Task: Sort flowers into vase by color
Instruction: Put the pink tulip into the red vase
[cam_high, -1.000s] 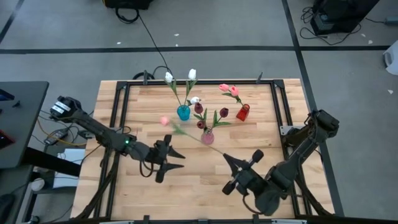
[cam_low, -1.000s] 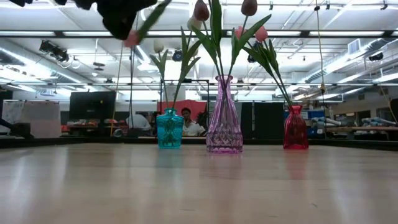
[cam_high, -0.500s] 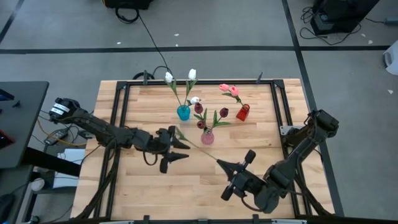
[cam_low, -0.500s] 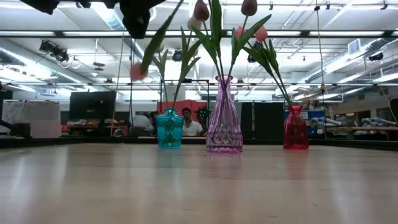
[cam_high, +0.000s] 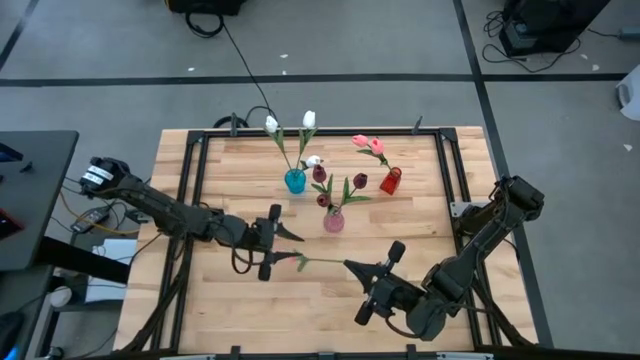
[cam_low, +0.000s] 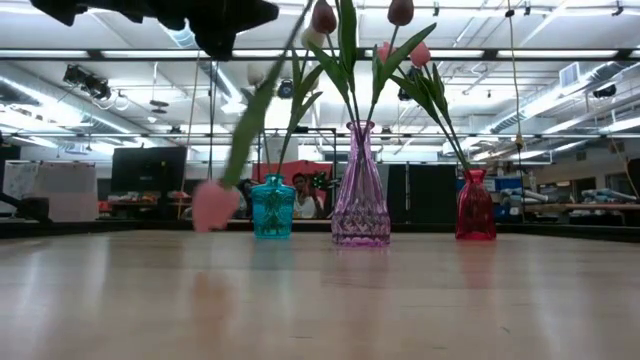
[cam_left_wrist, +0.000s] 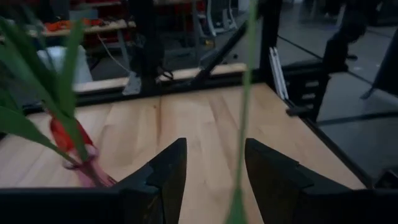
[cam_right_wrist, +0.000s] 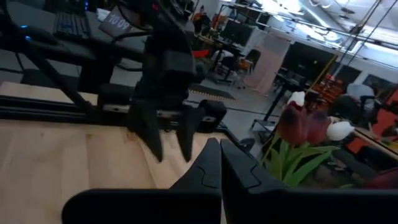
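Note:
A pink tulip (cam_low: 213, 205) on a long green stem (cam_high: 322, 261) hangs over the table's near middle, with my right gripper (cam_high: 350, 265) shut on it. My left gripper (cam_high: 290, 250) is open at the flower's head end. Its two fingers stand on either side of the stem (cam_left_wrist: 244, 112) with a gap on each side. At the far middle stand three vases: a teal vase (cam_high: 295, 181) with white tulips, a pink glass vase (cam_high: 333, 221) with maroon tulips, and a red vase (cam_high: 390, 181) with pink tulips. My right gripper pinches the stem's bare end (cam_high: 344, 263) between its two shut fingers, which point roughly level toward the table's left. The flower is lifted clear of the table. It reaches leftward from the fingers, and its head hangs lower, close above the wood (cam_low: 213, 205).
Bare wood lies all around the near half of the table (cam_high: 200, 300). A black frame rail (cam_high: 190, 180) runs along the table's edges. People sit in the room beyond the far edge (cam_low: 300, 195).
My right gripper has turned and swung the flower: the head has come from near the vases toward the table's near edge and dropped low. The stem end has stayed in the fingers. My left gripper has barely moved and has stayed open.

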